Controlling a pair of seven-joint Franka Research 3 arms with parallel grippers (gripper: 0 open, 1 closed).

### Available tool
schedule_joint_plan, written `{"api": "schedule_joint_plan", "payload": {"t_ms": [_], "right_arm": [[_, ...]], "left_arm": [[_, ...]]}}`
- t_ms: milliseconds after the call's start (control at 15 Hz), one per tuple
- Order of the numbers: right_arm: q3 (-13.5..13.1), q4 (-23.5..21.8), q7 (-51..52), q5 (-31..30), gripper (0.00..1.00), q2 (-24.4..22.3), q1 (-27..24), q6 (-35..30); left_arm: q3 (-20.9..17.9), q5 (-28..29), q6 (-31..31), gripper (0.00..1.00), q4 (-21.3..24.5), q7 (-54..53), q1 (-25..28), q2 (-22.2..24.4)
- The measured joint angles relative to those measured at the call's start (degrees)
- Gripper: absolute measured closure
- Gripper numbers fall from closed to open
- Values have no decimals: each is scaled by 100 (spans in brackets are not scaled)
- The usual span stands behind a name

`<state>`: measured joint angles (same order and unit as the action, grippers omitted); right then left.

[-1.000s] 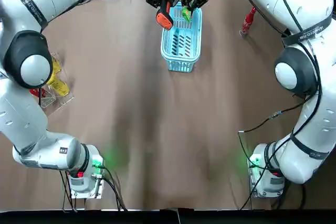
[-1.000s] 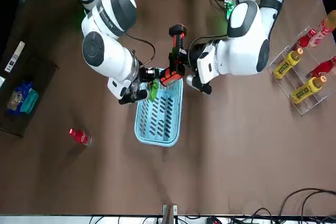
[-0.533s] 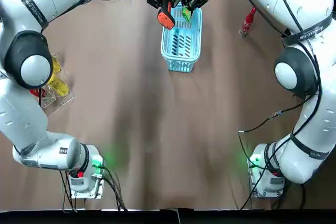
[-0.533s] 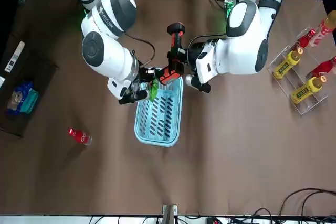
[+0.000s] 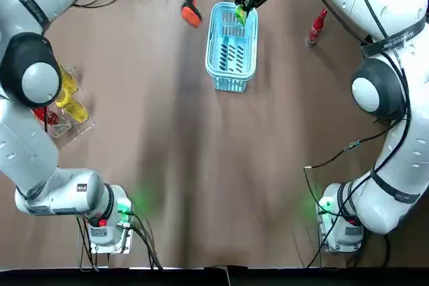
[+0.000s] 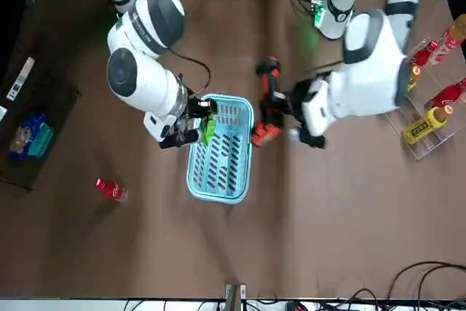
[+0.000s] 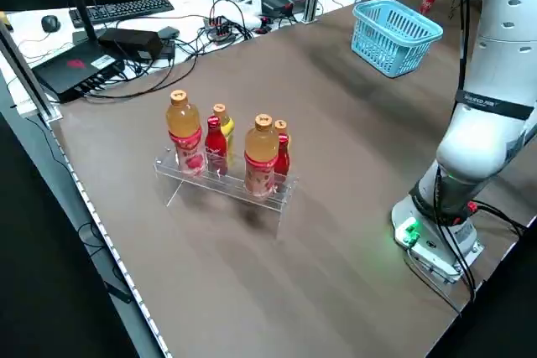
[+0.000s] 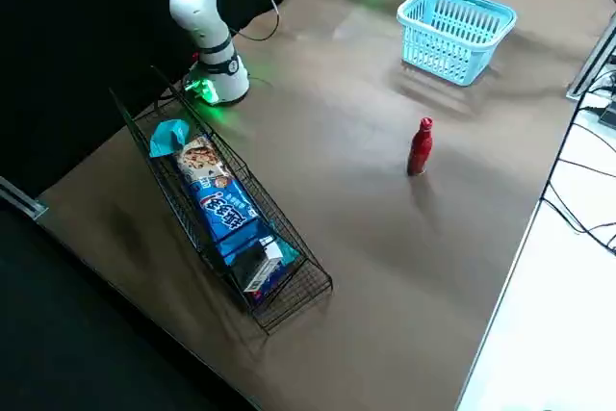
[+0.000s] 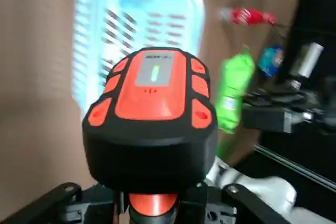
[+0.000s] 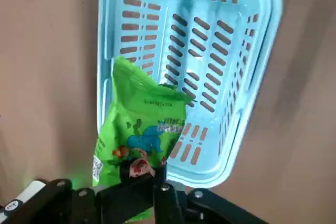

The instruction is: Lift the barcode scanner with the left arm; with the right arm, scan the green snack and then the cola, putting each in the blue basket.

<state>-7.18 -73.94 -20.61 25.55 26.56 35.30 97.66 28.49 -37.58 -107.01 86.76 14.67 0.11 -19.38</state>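
Counting the task's things gives one of each: one barcode scanner [image 6: 266, 111], one green snack [image 6: 207, 128], one cola [image 5: 316, 26] and one blue basket [image 5: 231, 86]. The left gripper [image 6: 281, 102] is clamped on the scanner's dark handle and holds it in the air just beside the basket, on the robot's left, not touching it. The scanner is a chunky tool with a black body and a rounded orange head. The right gripper [image 6: 196, 124] pinches the snack, a glossy crinkled foil pouch, by one end. The pouch hangs over the basket's far right corner, and it appears to be above the rim rather than inside. The basket is a rectangular tub of slotted plastic with rounded corners, standing near the far edge of the brown table [image 5: 201, 165]. The cola, a slim red bottle, stands upright well apart from the basket on the robot's right, also near that far edge. A clear plastic rack [image 7: 220, 184] on the robot's left side carries what look like five or six bottles [image 7: 262, 155], some yellow and some red. A black wire tray [image 8: 289, 286] at the right edge holds several snack packs [image 8: 223, 213]. A wide stretch of tabletop lies between the basket and the arm bases.
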Motion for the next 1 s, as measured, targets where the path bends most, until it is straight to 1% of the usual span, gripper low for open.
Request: {"api": "schedule_joint_plan", "payload": {"t_ms": [67, 267, 333, 533, 600, 667, 867, 1000], "right_arm": [[-12, -1, 0, 0, 98, 23, -54, 94], [-3, -63, 0, -1, 98, 190, -55, 503], [4, -85, 0, 0, 93, 282, -38, 656], [9, -90, 2, -3, 65, 472, -11, 904], [9, -89, 4, -3, 56, 477, -11, 909], [3, -78, 4, -3, 51, 472, -14, 909], [-44, -42, 30, -9, 51, 400, -136, 885], [-87, -21, 66, -93, 51, 308, -446, 614]], "left_arm": [[-8, 602, 142, 64, -47, 0, 284, 73], [-9, 1938, 327, 64, -55, 12, 381, 182], [-7, 2330, 410, 64, -54, 34, 374, 200], [-1, 3270, 598, 64, -49, 209, 356, 207], [-2, 3508, 617, 64, -42, 309, 355, 207], [-4, 3674, 640, 64, -33, 417, 356, 206], [-12, 3921, 747, 64, -4, 570, 360, 204], [-17, 3935, 781, 64, 23, 591, 363, 204]]}}
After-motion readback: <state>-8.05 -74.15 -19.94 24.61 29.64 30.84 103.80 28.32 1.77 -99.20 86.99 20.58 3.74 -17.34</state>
